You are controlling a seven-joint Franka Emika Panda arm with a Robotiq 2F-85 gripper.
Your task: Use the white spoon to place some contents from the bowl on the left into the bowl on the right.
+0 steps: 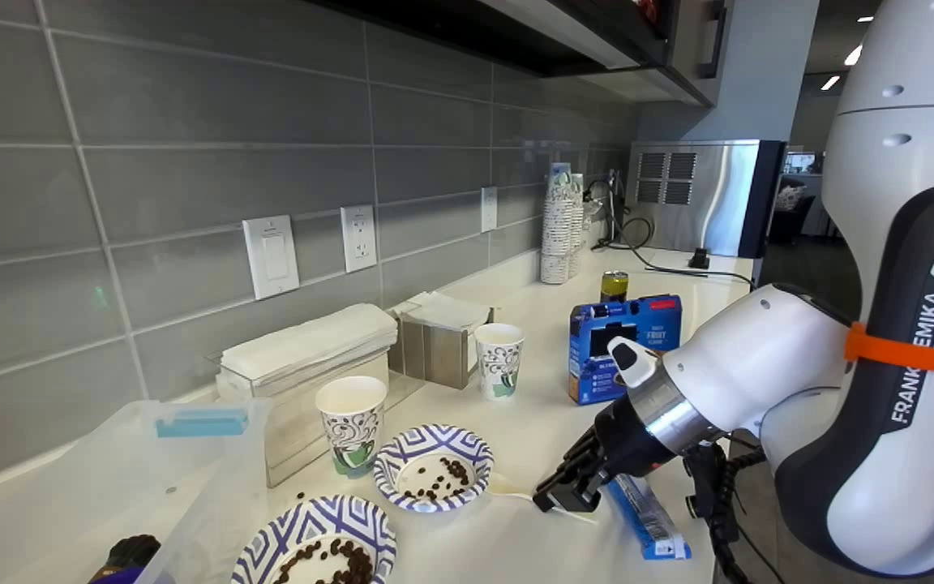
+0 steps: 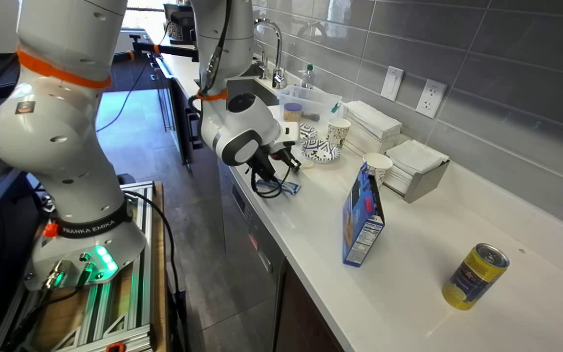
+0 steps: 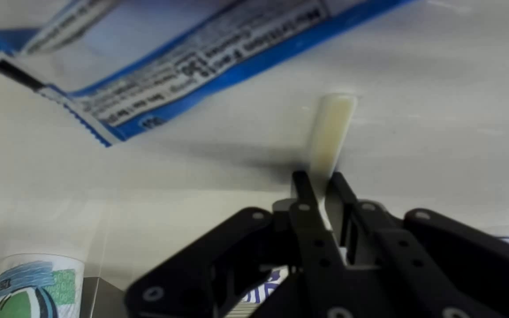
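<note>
On the pale counter (image 1: 483,556), two paper bowls with blue-patterned rims stand just beside each other. In an exterior view the lower bowl (image 1: 272,535), cut by the frame's edge, holds dark beans (image 1: 357,561) in a loose curve; the upper bowl (image 1: 434,438) holds a sparser scatter. One stray bean (image 1: 300,495) lies outside both. We find the white spoon (image 1: 507,488) with its head just beside the upper bowl's rim, its handle clamped between the fingers (image 3: 303,187); we cannot tell whether it touches the counter. Near that bowl, a paper cup (image 1: 353,430) stands upright; a second cup (image 1: 499,361) is by the grey holder (image 1: 434,353) of white napkins (image 1: 443,312). We cannot see either cup's inside bottom. In a clear bin (image 2: 323,100) we note a purple-lidded jar (image 2: 292,115) with tan contents, a dark object (image 2: 311,117) beside it.
</note>
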